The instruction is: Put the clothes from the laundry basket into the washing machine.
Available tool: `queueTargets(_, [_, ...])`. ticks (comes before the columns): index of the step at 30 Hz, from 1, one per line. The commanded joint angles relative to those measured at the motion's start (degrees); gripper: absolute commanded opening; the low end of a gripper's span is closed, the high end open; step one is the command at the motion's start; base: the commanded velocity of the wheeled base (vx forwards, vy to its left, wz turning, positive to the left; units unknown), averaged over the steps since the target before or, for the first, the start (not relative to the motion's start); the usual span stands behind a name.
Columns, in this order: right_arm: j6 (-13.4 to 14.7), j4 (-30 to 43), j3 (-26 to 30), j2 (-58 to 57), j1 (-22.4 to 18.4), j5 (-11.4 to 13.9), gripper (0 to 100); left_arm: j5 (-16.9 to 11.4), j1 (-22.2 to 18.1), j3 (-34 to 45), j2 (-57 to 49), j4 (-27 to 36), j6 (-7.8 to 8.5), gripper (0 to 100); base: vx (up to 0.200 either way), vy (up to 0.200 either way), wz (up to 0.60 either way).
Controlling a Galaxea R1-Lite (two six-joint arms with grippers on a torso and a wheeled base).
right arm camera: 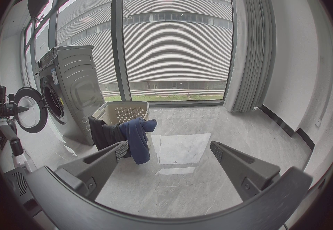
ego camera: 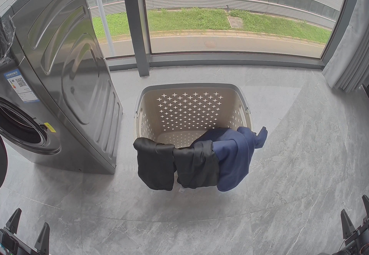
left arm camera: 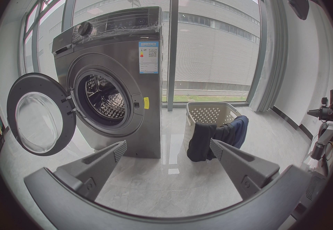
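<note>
Head view, left to right: the left tool [ego camera: 30,219] is released and empty, with the washing machine [ego camera: 69,75] ahead-left, door open. Ahead between both tools stands the laundry basket [ego camera: 192,109]; black clothes [ego camera: 155,167] and a blue garment [ego camera: 230,159] hang lengthwise down its near rim. Beyond them, the right tool [ego camera: 353,205] is released.

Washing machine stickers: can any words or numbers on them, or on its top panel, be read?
Blue-and-white sticker on the washing machine front: print and a square code, too small to read.
Yellow sticker below it: too small to read.
Control panel markings: blurred.
</note>
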State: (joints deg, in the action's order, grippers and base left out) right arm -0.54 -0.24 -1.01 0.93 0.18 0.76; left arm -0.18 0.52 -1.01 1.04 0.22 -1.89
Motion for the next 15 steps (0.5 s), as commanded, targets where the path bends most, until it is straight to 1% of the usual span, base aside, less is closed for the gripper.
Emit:
queueTargets(1, [0.01, -0.02, 1.01, -0.49, -0.01, 0.04, 100, 0.01, 0.00, 0.84, -0.07, 0.04, -0.04, 100, 0.000, 0.000, 0.00])
queueTargets(4, [0.01, -0.02, 1.01, -0.49, 0.08, 0.04, 100, 0.01, 0.00, 0.84, -0.07, 0.04, 0.04, 100, 0.000, 0.000, 0.00])
queueTargets(7, [-0.08, -0.02, 1.01, -0.49, 0.08, -0.05, 100, 0.01, 0.00, 0.84, -0.16, 0.04, -0.04, 100, 0.200, 0.000, 0.00])
queueTargets(15, [0.18, 0.16, 1.01, -0.66, -0.09, -0.49, 100, 0.01, 0.00, 0.84, -0.16, 0.04, -0.04, 100, 0.000, 0.000, 0.00])
